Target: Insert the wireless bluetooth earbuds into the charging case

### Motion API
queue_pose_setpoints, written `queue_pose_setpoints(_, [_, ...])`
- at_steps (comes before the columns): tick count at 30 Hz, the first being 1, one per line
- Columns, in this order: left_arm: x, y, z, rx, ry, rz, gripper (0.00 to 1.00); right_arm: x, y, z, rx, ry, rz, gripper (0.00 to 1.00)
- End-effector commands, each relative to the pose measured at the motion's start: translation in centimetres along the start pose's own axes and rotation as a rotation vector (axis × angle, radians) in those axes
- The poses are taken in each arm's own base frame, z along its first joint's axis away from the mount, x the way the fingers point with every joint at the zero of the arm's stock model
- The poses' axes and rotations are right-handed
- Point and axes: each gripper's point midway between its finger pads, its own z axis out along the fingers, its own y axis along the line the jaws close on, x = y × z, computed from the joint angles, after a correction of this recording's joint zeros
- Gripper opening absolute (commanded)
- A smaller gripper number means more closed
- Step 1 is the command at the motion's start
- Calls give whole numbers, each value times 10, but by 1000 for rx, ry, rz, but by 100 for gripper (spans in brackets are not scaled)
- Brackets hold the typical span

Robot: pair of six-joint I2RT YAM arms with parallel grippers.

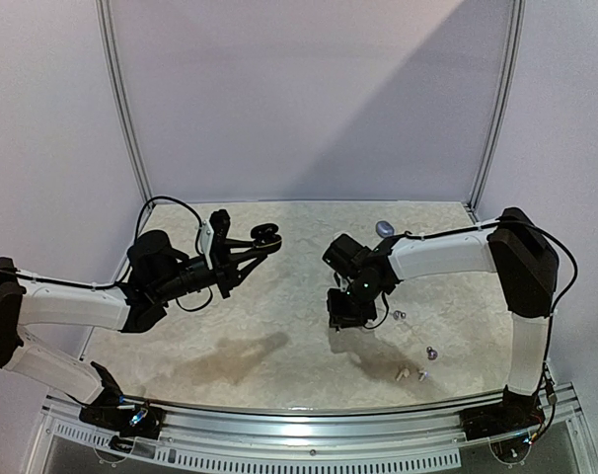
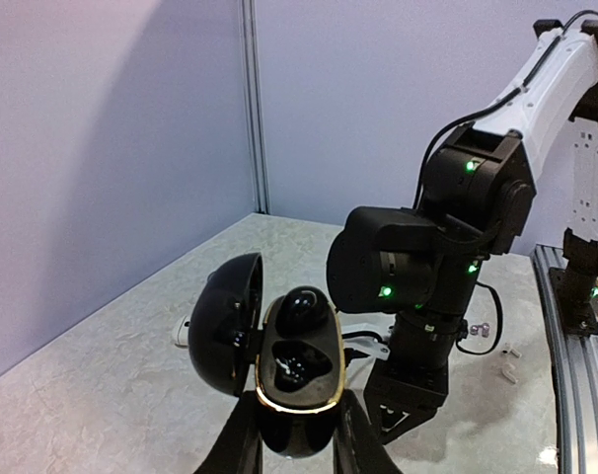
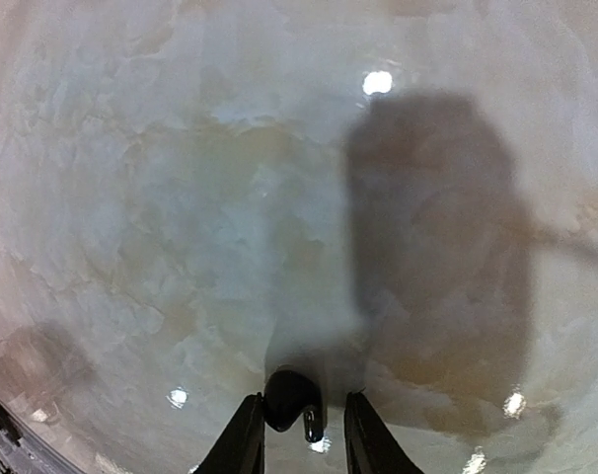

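1. Left tool (image 2: 299, 427): I see it closed narrowly on the charging case (image 2: 299, 370). It grips the lower body of the case and holds it clear of the counter (image 1: 279, 296). The lid (image 2: 225, 326) is hinged open to the left.
2. Case contents: a glossy black seated earbud (image 2: 304, 308) fills the upper well. The lower well looks hollow.
3. Right tool (image 3: 304, 400): its fingers (image 3: 245, 434) stand narrow with a black earbud (image 3: 287, 398) between the tips. The earbud rests against the left-hand finger in that view. The counter lies below and the tool's shadow falls off to the right; I read the earbud as lying on the counter, not gripped.
4. Relative position: from above, the right tool (image 1: 350, 314) points down over the middle of the counter. It is to the right of the left tool (image 1: 262, 240) and nearer the arm bases, with a gap between them. From the left wrist view, the right arm's wrist stands just behind and to the right of the open case.
5. Loose items: the purplish earbuds (image 1: 430, 352) lie on the counter to the right of the right tool. The white stemmed earbuds (image 1: 403, 375) lie nearer the front edge. Both pairs are apart from both tools.
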Motion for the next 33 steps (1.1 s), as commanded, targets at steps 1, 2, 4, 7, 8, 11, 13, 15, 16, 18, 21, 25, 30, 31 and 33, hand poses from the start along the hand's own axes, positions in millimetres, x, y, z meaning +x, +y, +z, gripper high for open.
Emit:
queue_pose_setpoints(1, [-2,-1,0,1,-1,1,0,17,-38,-3,153,31,18,29])
queue_pose_setpoints(2, [-3,-1,0,2,-2,2,0,15,-36,-6,151,24,11,29])
queue_pose_setpoints(4, [-2,-1,1,5,-1,1,0,11,-35,-11,157,17,-6,29])
queue_pose_setpoints(7, [-3,-1,0,6,-2,1,0,7,-33,-15,141,16,-21,29])
queue_pose_setpoints(8, [-2,-1,0,6,-2,2,0,6,-30,-16,124,14,-36,29])
queue_pose_setpoints(11, [-2,-1,0,5,0,4,0,1,-21,-23,83,7,-72,29])
queue_pose_setpoints(13, [-2,-1,0,6,-1,1,0,-5,-18,-30,87,-11,-100,31])
queue_pose_setpoints(15, [-2,-1,0,5,-1,1,0,-11,-17,-36,113,-22,-122,32])
queue_pose_setpoints(16, [-2,-2,0,5,0,1,0,-15,-17,-39,130,-31,-132,32])
queue_pose_setpoints(18, [-1,-2,0,5,1,1,0,-19,-17,-39,167,-36,-161,32])
queue_pose_setpoints(21, [-1,-1,-1,3,0,3,0,-20,-13,-37,217,-24,-208,32])
queue_pose_setpoints(25, [0,-1,-1,1,3,2,0,-15,-16,-35,310,14,-232,33])
queue_pose_setpoints(30, [2,-2,-2,3,6,0,0,-10,-16,-24,372,57,-251,32])
queue_pose_setpoints(31, [2,-2,-2,3,6,1,0,-8,-14,-22,373,65,-260,32])
queue_pose_setpoints(33, [2,-2,-3,3,5,0,0,-5,-15,-19,391,83,-268,32])
